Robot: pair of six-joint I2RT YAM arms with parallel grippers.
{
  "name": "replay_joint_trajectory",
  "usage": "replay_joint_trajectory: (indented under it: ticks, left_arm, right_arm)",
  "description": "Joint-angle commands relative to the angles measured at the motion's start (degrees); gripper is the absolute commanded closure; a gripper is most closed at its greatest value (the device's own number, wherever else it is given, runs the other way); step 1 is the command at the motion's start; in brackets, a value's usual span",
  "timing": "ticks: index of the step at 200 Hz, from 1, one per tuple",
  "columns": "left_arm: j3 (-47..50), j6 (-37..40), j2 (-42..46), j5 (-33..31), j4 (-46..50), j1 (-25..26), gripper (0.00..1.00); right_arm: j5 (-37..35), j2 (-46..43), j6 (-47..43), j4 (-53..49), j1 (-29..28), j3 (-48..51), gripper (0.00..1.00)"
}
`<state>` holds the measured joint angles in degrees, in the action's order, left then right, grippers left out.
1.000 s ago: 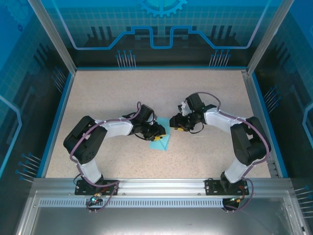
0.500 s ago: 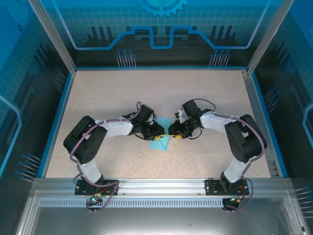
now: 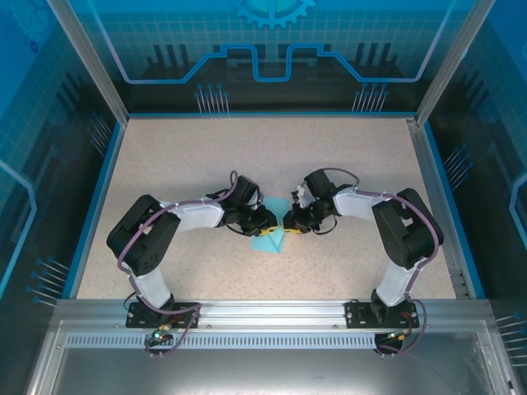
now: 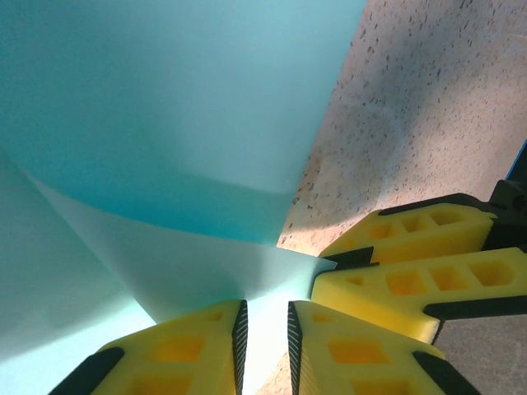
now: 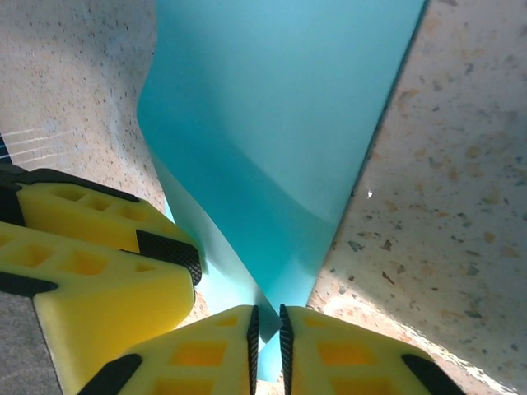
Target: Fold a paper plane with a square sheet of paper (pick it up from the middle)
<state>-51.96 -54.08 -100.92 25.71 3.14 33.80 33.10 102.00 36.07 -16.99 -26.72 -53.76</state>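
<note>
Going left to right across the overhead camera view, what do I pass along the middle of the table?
left arm → left gripper → square sheet of paper → right gripper → right arm

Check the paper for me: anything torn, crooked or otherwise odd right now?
No tear or damage shows. The cyan sheet is not flat: with the left pincer and right pincer close together, part of it bows up off the table in a soft curve.
</note>
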Motion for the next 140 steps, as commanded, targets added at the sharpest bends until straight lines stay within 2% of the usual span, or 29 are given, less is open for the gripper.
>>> replay_joint_trajectory:
  ticks: [1,140]
  left_arm:
    - [0.6,-0.5,-0.2,0.1,0.6,0.3,0.77]
    - [-1.3,0.4,-2.5,2.5,0.7,0.6,0.77]
  right_arm:
    - [0.6,1.8,-0.6,-0.2,-0.7,-1.7,0.86]
    - [-2.4,4.6,-3.2,-1.9,-0.7,-4.2,0.87]
